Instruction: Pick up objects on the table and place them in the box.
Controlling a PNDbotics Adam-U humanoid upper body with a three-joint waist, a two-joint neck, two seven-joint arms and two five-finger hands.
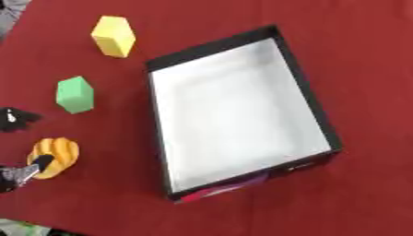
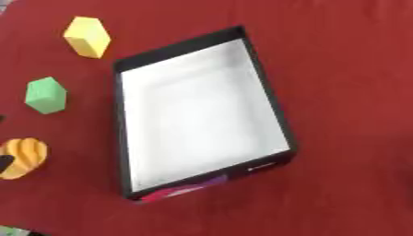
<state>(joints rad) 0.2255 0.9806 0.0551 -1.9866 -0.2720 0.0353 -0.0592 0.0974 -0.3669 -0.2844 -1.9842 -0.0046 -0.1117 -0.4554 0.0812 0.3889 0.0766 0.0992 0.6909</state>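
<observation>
A black box (image 1: 320, 110) with a white floor lies askew in the middle of the red table. To its left stand a yellow block (image 1: 113, 36) at the back and a green block (image 1: 75, 94) nearer me. An orange ribbed object (image 1: 58, 153) lies at the lower left. My left hand (image 1: 22, 174) comes in from the left edge. One dark finger rests against the orange object's near side, and another part (image 1: 14, 118) is spread well above it. The fingers are not closed round it. The right hand shows in no view.
The red table (image 1: 371, 198) stretches to the right of and in front of the box. Its edge cuts the lower left corner, where something pale green (image 1: 16, 228) shows beyond. A pink and purple label (image 1: 218, 189) marks the box's near wall.
</observation>
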